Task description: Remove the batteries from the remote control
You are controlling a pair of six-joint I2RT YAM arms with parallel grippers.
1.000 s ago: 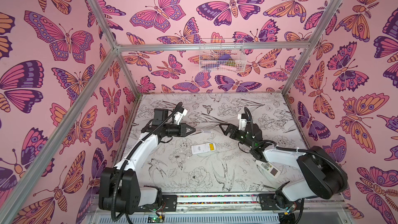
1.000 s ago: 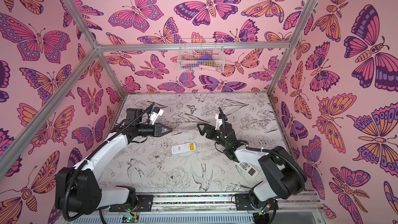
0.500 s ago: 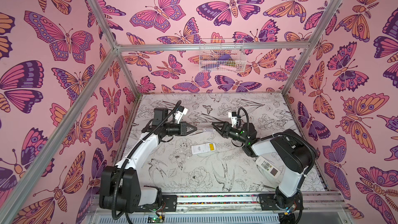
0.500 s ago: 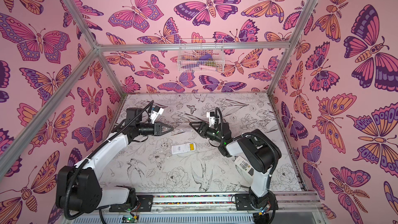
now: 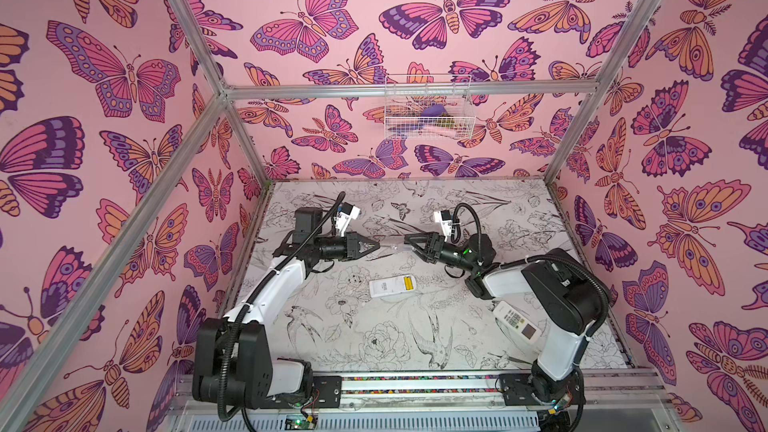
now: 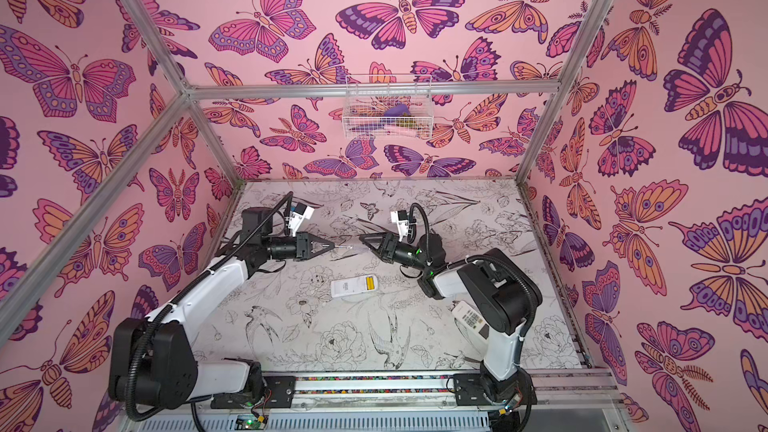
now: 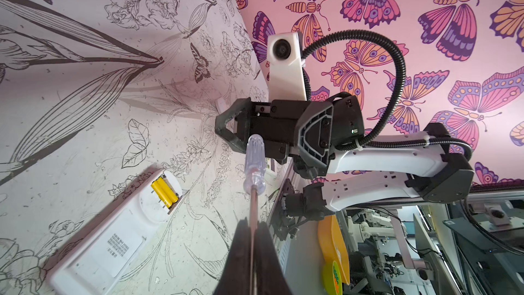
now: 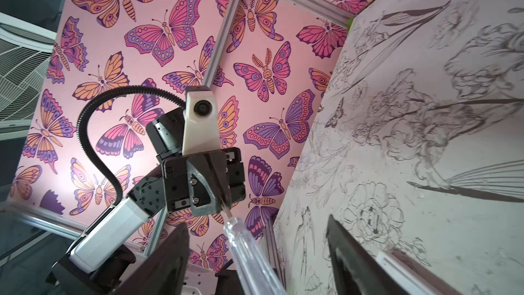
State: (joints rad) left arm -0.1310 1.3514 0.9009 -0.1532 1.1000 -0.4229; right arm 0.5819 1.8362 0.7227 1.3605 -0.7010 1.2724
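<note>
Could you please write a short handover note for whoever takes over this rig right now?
Left gripper: jaws shut on the screwdriver, holding it by its metal shaft.
Right gripper: jaws open on either side of its clear handle, not gripping.
Remote: lies back up between the arms, compartment open, two yellow batteries inside.
Done: compartment opened.
Left: probably finish passing the screwdriver, then lift out both batteries.

Screwdriver offered across, handle first

The left gripper (image 8: 219, 205) pinches the thin metal shaft of the screwdriver (image 8: 246, 248). Its clear handle reaches between the spread dark fingers (image 8: 164, 262) of the right gripper (image 8: 255, 222), touching neither. The flower-printed table (image 8: 425, 222) runs alongside, with the butterfly wall (image 8: 141, 38) behind.
</note>
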